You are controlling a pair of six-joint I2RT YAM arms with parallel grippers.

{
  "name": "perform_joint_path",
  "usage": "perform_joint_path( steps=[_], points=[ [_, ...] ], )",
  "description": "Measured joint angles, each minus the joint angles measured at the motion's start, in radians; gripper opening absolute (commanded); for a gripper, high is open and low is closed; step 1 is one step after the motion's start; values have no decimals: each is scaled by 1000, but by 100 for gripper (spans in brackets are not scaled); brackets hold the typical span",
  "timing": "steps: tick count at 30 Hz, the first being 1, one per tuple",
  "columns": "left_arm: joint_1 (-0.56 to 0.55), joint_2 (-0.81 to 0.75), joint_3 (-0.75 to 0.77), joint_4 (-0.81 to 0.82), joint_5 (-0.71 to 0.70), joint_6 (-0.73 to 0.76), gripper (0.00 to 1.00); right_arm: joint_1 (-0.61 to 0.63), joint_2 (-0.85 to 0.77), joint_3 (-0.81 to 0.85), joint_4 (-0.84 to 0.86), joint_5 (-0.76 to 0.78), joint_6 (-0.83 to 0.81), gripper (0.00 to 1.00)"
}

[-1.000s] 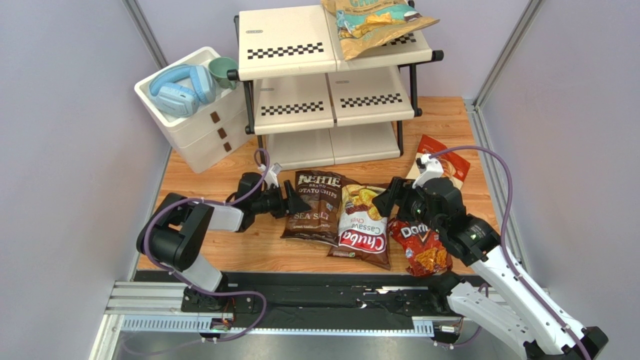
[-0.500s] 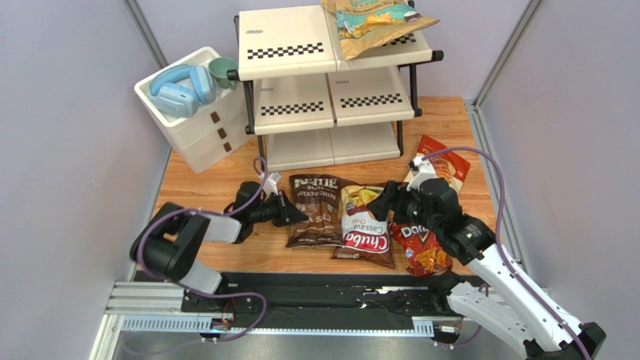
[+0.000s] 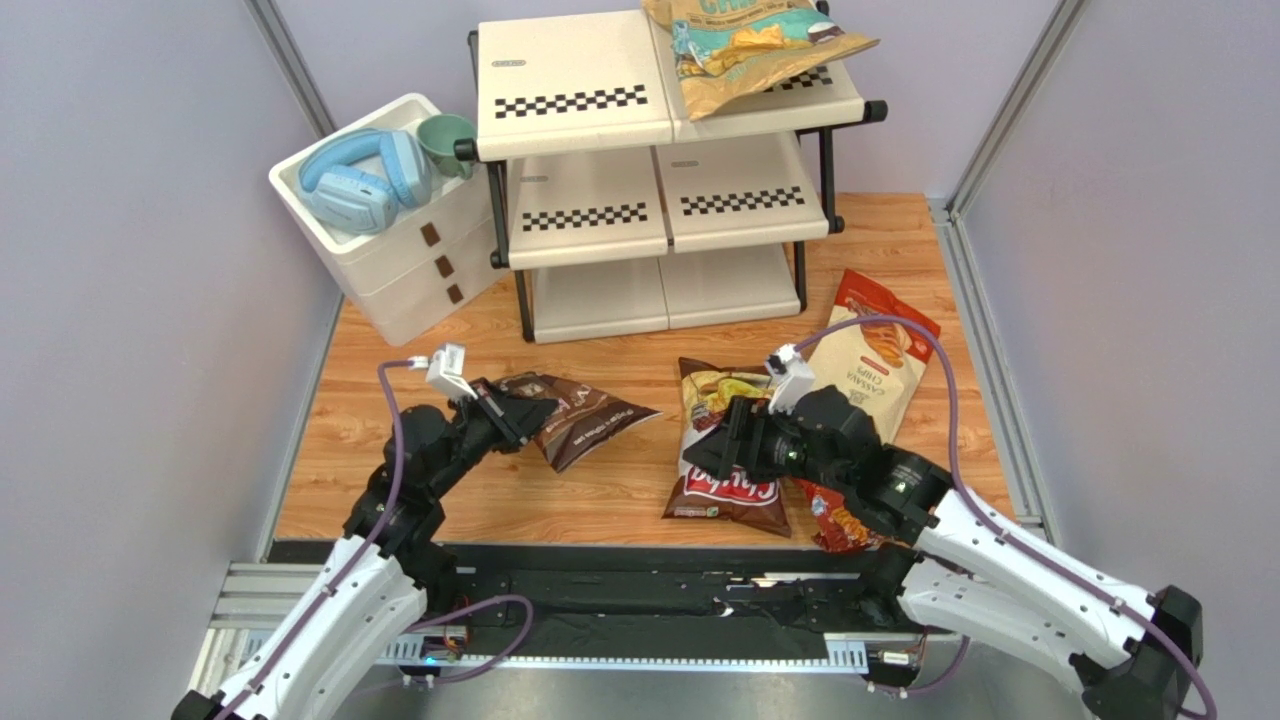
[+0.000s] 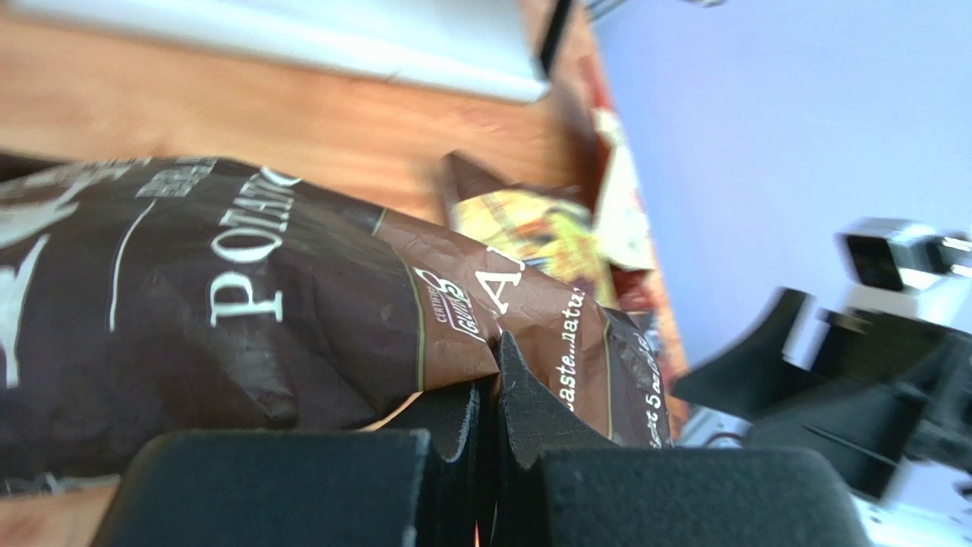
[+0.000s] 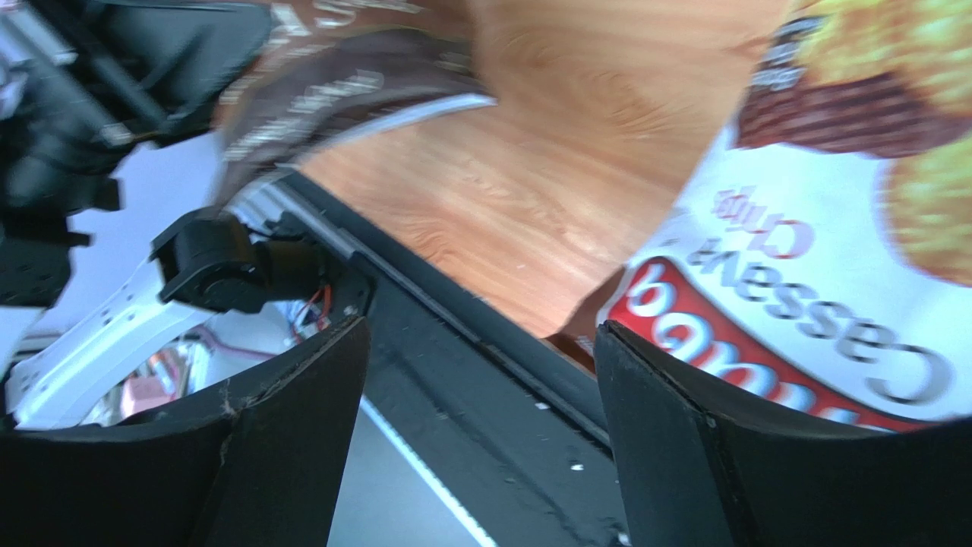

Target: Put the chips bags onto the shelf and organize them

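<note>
**A robot lab cell**

I worked in a lab enclosure: plain lilac panels (image 3: 135, 225) in aluminium framing (image 3: 289, 68) boxed in my wooden bench (image 3: 616, 503), and my arms (image 3: 1022, 567), trailing purple cables (image 3: 394, 428), sat bolted to a metal rail (image 3: 301, 600).

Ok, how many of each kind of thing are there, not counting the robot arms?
Chips bags: 5 (tan bag, brown bag, white bag, red bag, cream bag)
Shelf: 1
Drawer box: 1
Headphones: 1
Cup: 1
Total: 9
</note>
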Motion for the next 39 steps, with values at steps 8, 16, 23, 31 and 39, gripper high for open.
perform_joint_path(
  steps=[8, 16, 23, 31, 39],
  points=[
    [-33, -13, -90, -158, -93, -25, 0, 201, 111, 17, 110, 141, 147, 81],
    [-33, -45, -90, -180, -122, -27, 0, 269, 279, 43, 208, 181, 326, 82],
    [-37, -112, -90, -222, -138, -27, 0, 304, 407, 43, 290, 169, 472, 85],
    [-38, -190, -90, -283, -152, -21, 0, 307, 500, 51, 368, 172, 538, 90],
    [-38, -221, -90, -324, -151, -16, 0, 305, 681, 151, 443, 138, 585, 91]
  ],
)
